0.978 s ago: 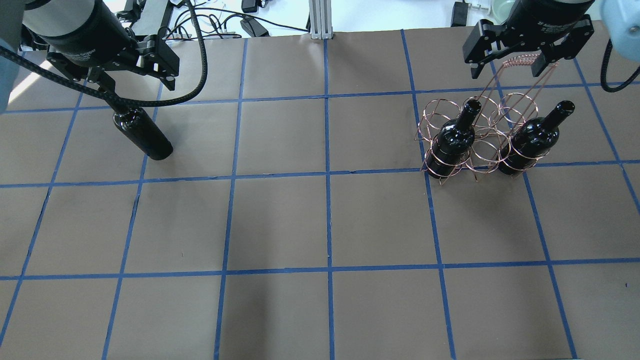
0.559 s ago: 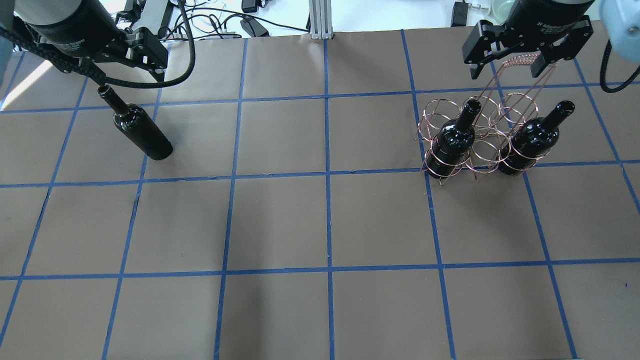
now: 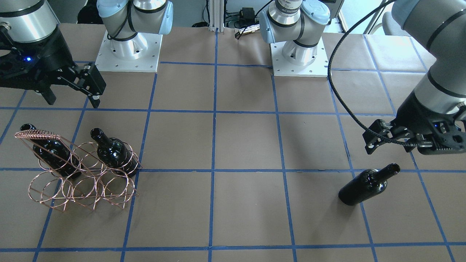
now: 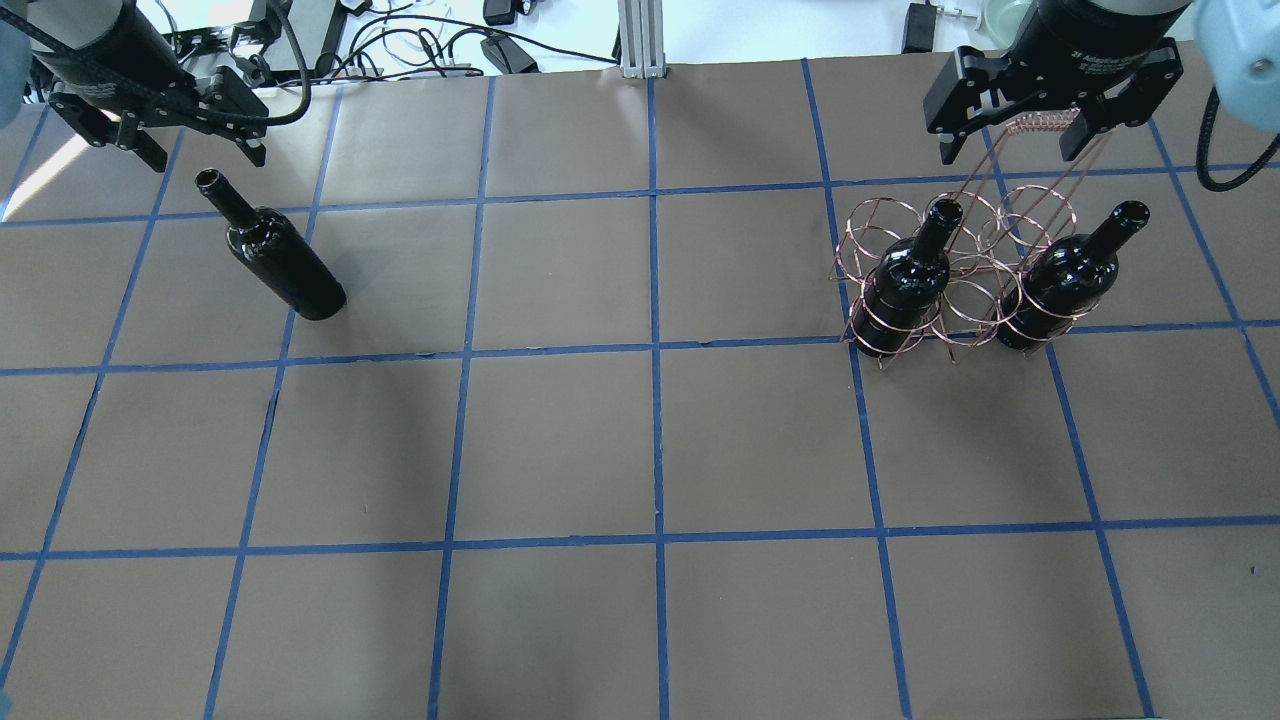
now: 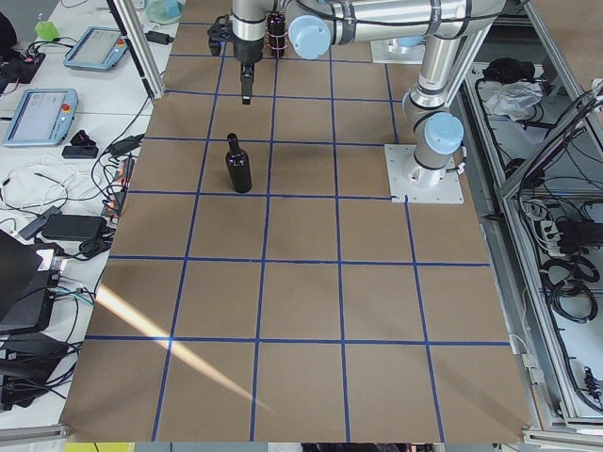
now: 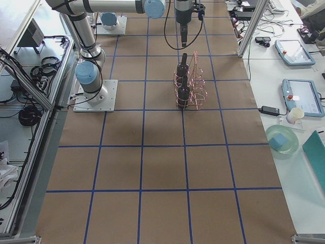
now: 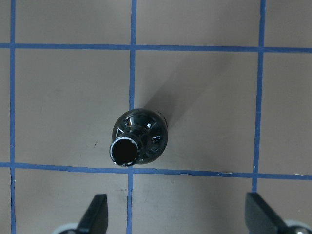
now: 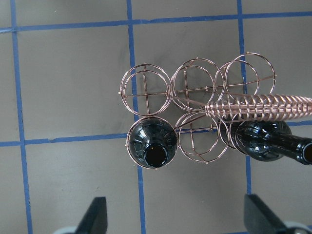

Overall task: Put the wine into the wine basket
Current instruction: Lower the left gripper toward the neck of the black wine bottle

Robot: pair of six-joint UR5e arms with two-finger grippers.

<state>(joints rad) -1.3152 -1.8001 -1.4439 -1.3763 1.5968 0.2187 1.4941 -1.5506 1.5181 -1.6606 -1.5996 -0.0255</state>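
The loose wine bottle [image 4: 280, 260] stands upright on the table at the left; it also shows in the front view [image 3: 366, 185] and from above in the left wrist view [image 7: 139, 139]. My left gripper [image 4: 203, 150] is open and empty, above and just behind its mouth. The copper wire wine basket [image 4: 965, 270] stands at the right with two look-alike bottles [image 4: 905, 285] [image 4: 1065, 280] in its near row's outer rings. My right gripper [image 4: 1010, 145] is open and empty above the basket's coiled handle [image 8: 258, 103].
The table is brown paper with a blue tape grid [image 4: 655, 345]. Both arm bases [image 3: 125, 47] [image 3: 300, 54] stand at the table's robot side. Cables and an aluminium post [image 4: 640, 40] lie beyond the far edge.
My left gripper was higher up; it has since come down and moved sideways, leaving the loose bottle standing. The right gripper has barely moved.
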